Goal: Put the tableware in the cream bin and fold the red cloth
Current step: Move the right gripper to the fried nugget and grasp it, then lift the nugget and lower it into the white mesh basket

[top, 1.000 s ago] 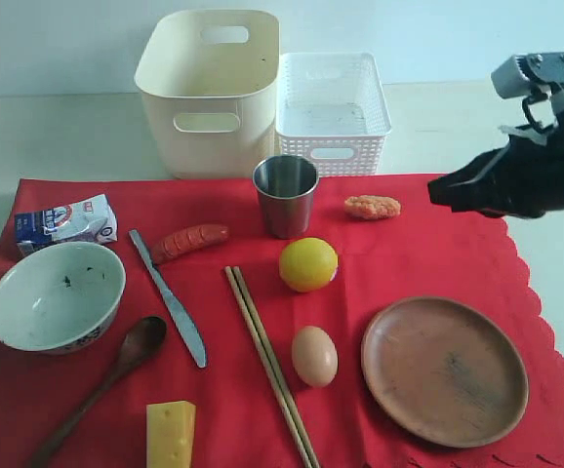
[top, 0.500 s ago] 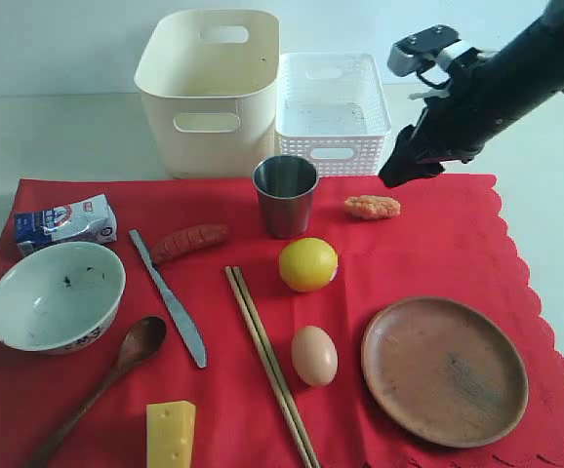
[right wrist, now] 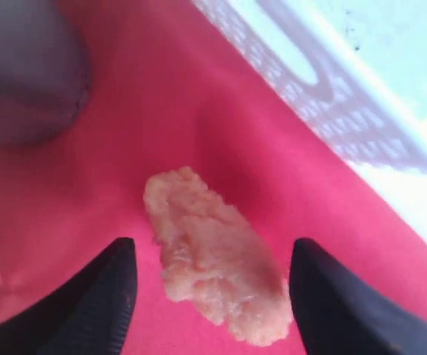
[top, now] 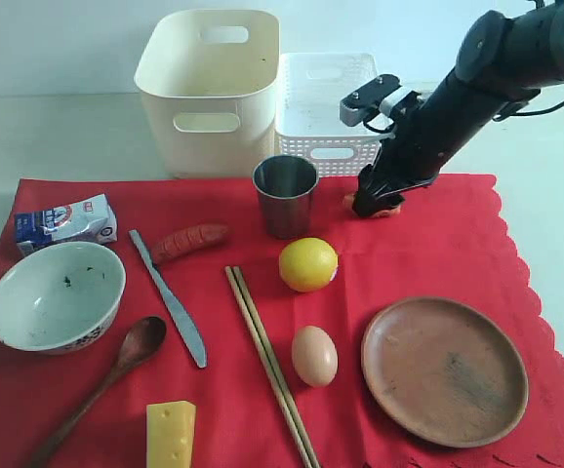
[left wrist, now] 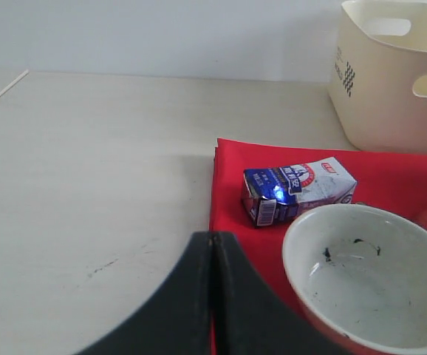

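Observation:
The red cloth (top: 438, 244) lies flat. On it are the white bowl (top: 56, 292), steel cup (top: 285, 195), knife (top: 170, 300), wooden spoon (top: 106, 380), chopsticks (top: 267, 361) and brown plate (top: 445, 370). The cream bin (top: 160, 107) stands behind the cloth. My right gripper (top: 372, 200) is open and low over a pale fried food piece (right wrist: 213, 251) right of the cup; its jaws straddle it (right wrist: 212, 248) without touching. My left gripper (left wrist: 212, 238) is shut and empty at the cloth's left edge, near the bowl (left wrist: 369, 274); the exterior view does not show it.
A white lattice basket (top: 331, 102) stands right of the bin. Also on the cloth are a milk carton (top: 65, 222), sausage (top: 189, 241), lemon (top: 308, 264), egg (top: 314, 356) and cheese (top: 171, 434). Bare tabletop (left wrist: 88, 163) lies left of the cloth.
My right arm swung in from the right edge, leftward and down to the fried food piece, and its jaws opened. Nothing on the cloth has moved.

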You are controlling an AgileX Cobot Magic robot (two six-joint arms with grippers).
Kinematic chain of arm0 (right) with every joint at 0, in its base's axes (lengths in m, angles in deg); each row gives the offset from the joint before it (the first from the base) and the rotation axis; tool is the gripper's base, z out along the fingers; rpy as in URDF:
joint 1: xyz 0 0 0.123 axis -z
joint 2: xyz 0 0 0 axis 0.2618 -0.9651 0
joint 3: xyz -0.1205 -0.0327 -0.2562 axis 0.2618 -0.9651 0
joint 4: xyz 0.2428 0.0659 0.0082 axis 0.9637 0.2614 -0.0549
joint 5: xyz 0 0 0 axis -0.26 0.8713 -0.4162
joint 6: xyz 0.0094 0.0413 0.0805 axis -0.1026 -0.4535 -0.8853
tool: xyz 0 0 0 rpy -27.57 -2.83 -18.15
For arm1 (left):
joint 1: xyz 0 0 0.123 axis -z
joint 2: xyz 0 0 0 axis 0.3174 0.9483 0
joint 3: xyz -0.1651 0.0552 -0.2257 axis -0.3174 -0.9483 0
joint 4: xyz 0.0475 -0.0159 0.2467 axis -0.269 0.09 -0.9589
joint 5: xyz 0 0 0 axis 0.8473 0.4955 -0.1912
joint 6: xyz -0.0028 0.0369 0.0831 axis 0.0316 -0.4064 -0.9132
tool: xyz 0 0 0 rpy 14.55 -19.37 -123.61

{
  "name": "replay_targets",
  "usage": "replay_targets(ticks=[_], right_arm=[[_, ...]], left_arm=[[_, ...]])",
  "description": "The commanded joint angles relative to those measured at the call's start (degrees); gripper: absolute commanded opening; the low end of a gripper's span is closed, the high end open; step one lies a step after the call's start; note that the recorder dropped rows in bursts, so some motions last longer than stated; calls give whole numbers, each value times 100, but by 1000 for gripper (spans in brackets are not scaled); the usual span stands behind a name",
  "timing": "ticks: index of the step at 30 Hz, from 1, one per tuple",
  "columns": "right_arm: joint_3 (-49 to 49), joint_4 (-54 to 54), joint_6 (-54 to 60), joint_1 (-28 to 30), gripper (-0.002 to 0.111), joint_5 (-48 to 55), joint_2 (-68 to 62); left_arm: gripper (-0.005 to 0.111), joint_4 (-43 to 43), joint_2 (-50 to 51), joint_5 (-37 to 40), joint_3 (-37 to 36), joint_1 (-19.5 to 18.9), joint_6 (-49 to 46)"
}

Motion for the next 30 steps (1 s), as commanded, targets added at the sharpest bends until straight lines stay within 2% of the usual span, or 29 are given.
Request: replay_targets(ticks=[1, 6, 8, 10, 14, 15, 20, 30], right_arm=[[36, -56, -177, -6, 57, -232, -67], [36, -34, -177, -6, 49, -159, -95], [36, -34, -177, -6, 43, -61, -99], [36, -34, -177, -6, 32, -22, -99], [36, -34, -177, -6, 4, 126, -99], [36, -34, -191, -6, 0, 171, -99], [36, -34, -307, -6, 0, 508, 44], [36, -24, -1287, -6, 0, 634, 1319]], left_arm=[[0, 9, -32, -119, -17, 26, -15], [0, 9, -32, -119, -17, 26, -15], [0, 9, -32, -119, -17, 26, -15], [0, 9, -32, -119, -17, 26, -15], [0, 9, -32, -119, -17, 26, -15], [0, 9, -32, -119, -17, 26, -15], [0, 9, -32, -119, -17, 26, -15], [0, 9, -32, -119, -17, 26, -15]])
